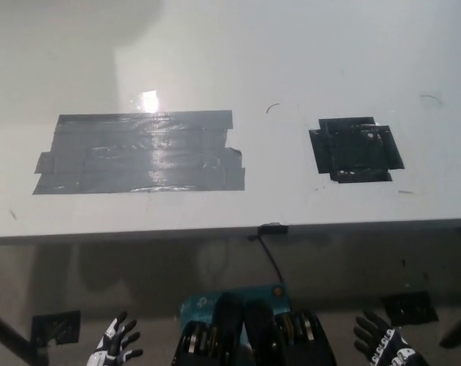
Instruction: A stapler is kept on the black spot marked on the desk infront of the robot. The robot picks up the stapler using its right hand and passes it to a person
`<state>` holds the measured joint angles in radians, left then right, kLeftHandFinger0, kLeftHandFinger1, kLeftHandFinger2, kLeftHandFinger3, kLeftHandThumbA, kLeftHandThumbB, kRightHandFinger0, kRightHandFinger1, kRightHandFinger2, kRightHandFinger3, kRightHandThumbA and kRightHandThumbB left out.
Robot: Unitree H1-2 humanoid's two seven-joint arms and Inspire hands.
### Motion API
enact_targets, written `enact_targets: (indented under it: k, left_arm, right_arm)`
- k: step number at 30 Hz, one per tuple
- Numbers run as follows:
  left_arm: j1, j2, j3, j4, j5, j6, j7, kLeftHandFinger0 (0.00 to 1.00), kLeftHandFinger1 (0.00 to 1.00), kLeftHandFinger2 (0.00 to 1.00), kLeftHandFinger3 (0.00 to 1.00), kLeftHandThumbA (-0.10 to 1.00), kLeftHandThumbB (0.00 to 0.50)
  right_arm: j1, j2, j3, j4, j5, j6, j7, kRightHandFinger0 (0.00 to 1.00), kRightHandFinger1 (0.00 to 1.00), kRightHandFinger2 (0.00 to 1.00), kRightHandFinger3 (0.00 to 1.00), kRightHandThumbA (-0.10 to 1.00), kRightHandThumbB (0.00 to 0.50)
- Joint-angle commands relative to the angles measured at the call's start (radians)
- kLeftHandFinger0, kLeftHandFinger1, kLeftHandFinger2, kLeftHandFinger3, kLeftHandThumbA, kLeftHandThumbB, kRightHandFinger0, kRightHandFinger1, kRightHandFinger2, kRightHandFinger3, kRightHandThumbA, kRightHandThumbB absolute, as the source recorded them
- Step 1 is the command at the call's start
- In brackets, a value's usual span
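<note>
Desk (291,61) surface bare around black spot (357,149); approach unobstructed.

White desk (291,46), glossy, glare spot near centre-left. Large grey tape patch (139,152) on its left half. Small black tape square (356,149) on its right half. Patches well apart.

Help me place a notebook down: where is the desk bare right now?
Bare strips lie between the grey tape patch and the black spot, and across the far desk. Nothing crowds it; the left hand and right hand hang below its front edge.
</note>
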<state>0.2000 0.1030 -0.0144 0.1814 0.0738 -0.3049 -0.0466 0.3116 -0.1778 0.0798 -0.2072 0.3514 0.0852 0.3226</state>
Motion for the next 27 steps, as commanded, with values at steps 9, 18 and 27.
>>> enact_targets:
  k: [9,18,27]
  left_arm:
    - [0.014,0.014,-0.014,-0.029,0.018,-0.032,-0.003,0.79,0.91,0.95,1.0,1.0,0.5]
    - [0.009,0.017,-0.013,-0.036,0.017,-0.021,-0.002,0.77,0.9,0.94,1.0,1.0,0.5]
    - [0.002,0.018,-0.011,-0.029,0.014,-0.034,-0.001,0.74,0.9,0.94,1.0,1.0,0.5]
  right_arm:
    - [-0.026,-0.005,-0.001,0.055,-0.035,-0.153,0.031,1.0,1.0,1.0,1.0,1.0,0.342]
    - [-0.035,-0.01,0.007,0.059,-0.052,-0.15,0.035,1.0,1.0,1.0,1.0,1.0,0.335]
    - [-0.048,-0.015,0.011,0.066,-0.065,-0.149,0.035,1.0,1.0,1.0,1.0,1.0,0.342]
